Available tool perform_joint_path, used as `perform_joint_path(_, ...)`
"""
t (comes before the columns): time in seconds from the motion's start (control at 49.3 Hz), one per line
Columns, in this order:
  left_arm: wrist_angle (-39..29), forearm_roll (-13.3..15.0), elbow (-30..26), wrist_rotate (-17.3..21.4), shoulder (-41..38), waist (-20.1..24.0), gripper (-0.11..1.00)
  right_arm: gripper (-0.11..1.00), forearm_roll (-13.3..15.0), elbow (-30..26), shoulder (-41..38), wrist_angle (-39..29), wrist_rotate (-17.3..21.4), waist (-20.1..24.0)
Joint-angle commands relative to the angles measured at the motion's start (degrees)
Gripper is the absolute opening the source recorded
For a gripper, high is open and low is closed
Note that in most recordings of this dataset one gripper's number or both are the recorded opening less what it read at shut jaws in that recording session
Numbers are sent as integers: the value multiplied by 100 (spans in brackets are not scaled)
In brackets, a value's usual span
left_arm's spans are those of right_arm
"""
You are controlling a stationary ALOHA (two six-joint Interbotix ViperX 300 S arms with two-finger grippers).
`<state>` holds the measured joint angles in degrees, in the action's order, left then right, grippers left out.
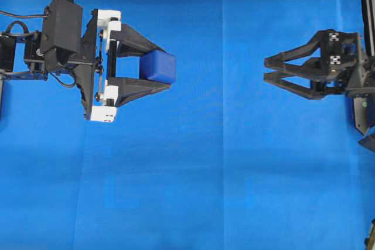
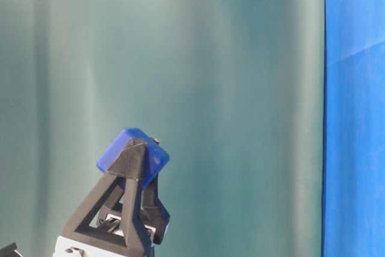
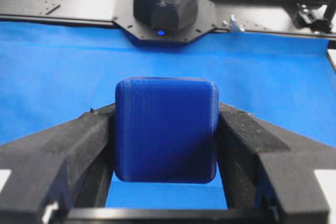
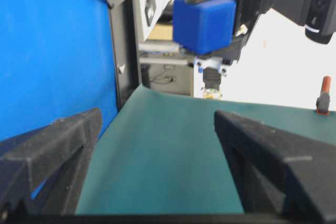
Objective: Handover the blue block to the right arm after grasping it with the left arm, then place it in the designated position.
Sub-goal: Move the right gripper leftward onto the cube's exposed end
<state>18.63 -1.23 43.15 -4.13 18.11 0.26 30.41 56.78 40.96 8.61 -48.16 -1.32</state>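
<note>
1. Blue cloth [image 1: 193,174] covers the whole work surface in the overhead view, with a faint fold line running top to bottom a bit right of center. The table-level view is mostly a dull green backdrop [image 2: 240,88], with a strip of the blue cloth along its right edge.

2. Left gripper [image 1: 167,74] sits at about 9 o'clock in the overhead view, black fingers with white brackets, pointing toward 3 o'clock. It's clamped on the blue block [image 1: 159,66], which sits right between the finger ends.

3. The left wrist view shows it best: the blue block [image 3: 166,129] fills the middle, and both black fingers [image 3: 79,145] press flat against its sides. Cloth shows under and behind it, so the block looks lifted off the surface.

4. From table level the block [image 2: 120,148] pokes out at the top of the left gripper [image 2: 137,151], roughly 7 o'clock in that picture.

5. Right gripper [image 1: 265,68] is over at 3 o'clock in the overhead view, pointing toward 9 o'clock, well apart from the left one. Its fingers [image 4: 58,150] are spread wide with nothing between them.

6. In the right wrist view the block [image 4: 203,23] is at around 12 o'clock, pinched in the other arm's claw, straight across from the spread fingers.
</note>
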Motion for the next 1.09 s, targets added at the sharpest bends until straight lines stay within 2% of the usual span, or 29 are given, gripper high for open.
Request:
perform_joint_path(0.0, 62, 9, -105, -9, 123, -9, 48, 95, -18, -316, -220, 176, 18, -9)
perform_joint_path(0.223, 62, 9, -88, -18, 123, -9, 48, 95, -26, -844, -967, 457, 9, -9)
perform_joint_path(0.71, 62, 9, -88, -18, 123, -9, 48, 95, -18, -2039, -2312, 571, 9, -53)
perform_joint_path(1.075, 62, 9, -88, -18, 123, -9, 48, 95, -9, -2725, -2979, 571, 18, -53)
